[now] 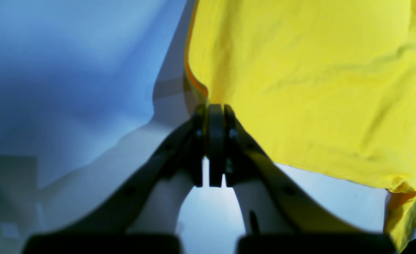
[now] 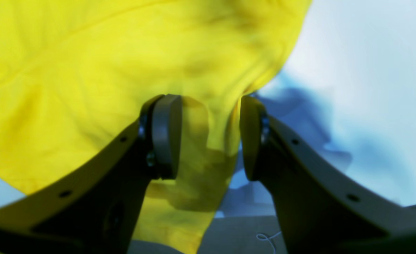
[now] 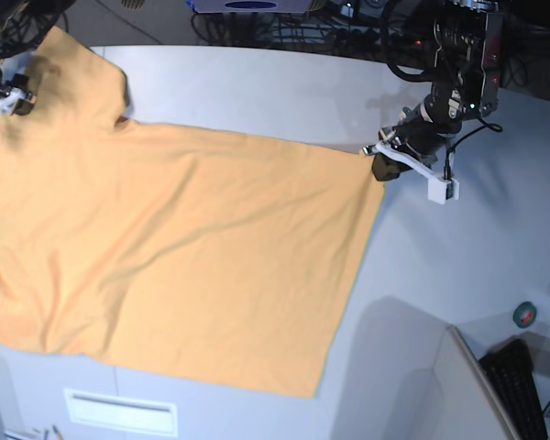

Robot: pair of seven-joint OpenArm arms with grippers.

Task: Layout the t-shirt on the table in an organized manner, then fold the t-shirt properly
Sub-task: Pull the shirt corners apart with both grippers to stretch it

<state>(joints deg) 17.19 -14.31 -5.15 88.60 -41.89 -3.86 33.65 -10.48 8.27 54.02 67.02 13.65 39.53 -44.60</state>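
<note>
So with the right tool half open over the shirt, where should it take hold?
Pinch the bunched fold of the t-shirt already standing between the right tool pads, closing from above. That raised sleeve-side ridge gives the pads something to bite; the flat cloth nearby lies tight on the table.

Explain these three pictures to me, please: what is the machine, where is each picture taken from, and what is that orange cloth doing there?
This is a robot with two arms, each ending in a two-fingered gripper. One picture looks down from above; the other two come from cameras on the wrists, right behind the fingers, where the colours look more yellow. A light orange t-shirt lies spread on a white-grey table. The left gripper, on the right of the overhead picture, is shut on a corner of the shirt. The right gripper, barely visible at the overhead picture's left edge, has its fingers apart with a bunch of cloth between them; whether it grips that cloth I cannot tell.
</note>
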